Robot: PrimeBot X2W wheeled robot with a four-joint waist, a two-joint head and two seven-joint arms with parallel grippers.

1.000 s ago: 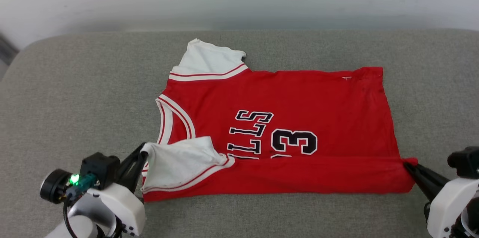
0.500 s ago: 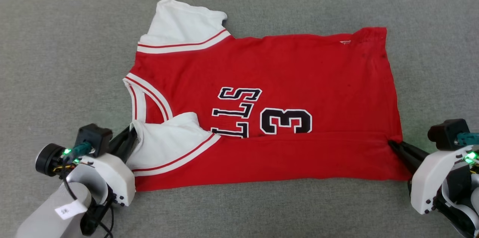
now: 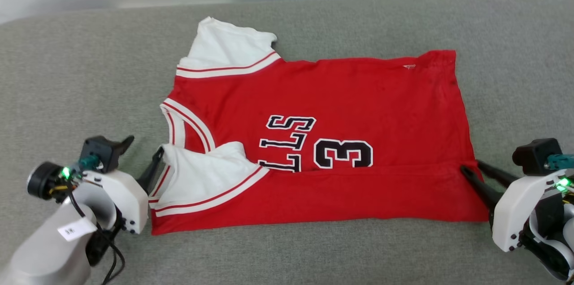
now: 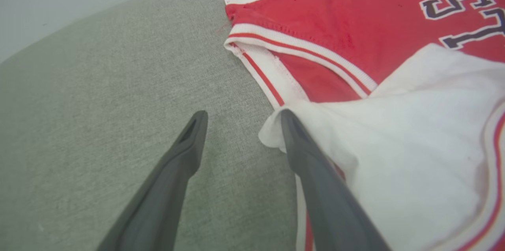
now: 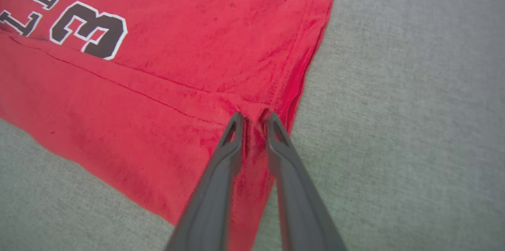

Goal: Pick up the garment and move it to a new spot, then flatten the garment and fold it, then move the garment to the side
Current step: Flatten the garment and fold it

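1. Release step, we judge: both grippers should leave the garment (image 3: 341,97) low and straight, so its folded near edge lies flat on the cushion (image 3: 89,74).
2. Our left gripper (image 4: 242,115) gapes wide, one finger (image 4: 311,172) touching the garment's white sleeve (image 4: 414,132).
3. Our right gripper (image 5: 254,118) sits narrow around a pucker at the garment's hem; whether it grips, we cannot tell.

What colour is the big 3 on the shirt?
The 3 is black, outlined in white; clearest in the head view.

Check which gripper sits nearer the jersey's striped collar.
Left. The left gripper is just beside the collar, at the folded white sleeve. The right gripper is at the hem corner of the garment, the far end from it.
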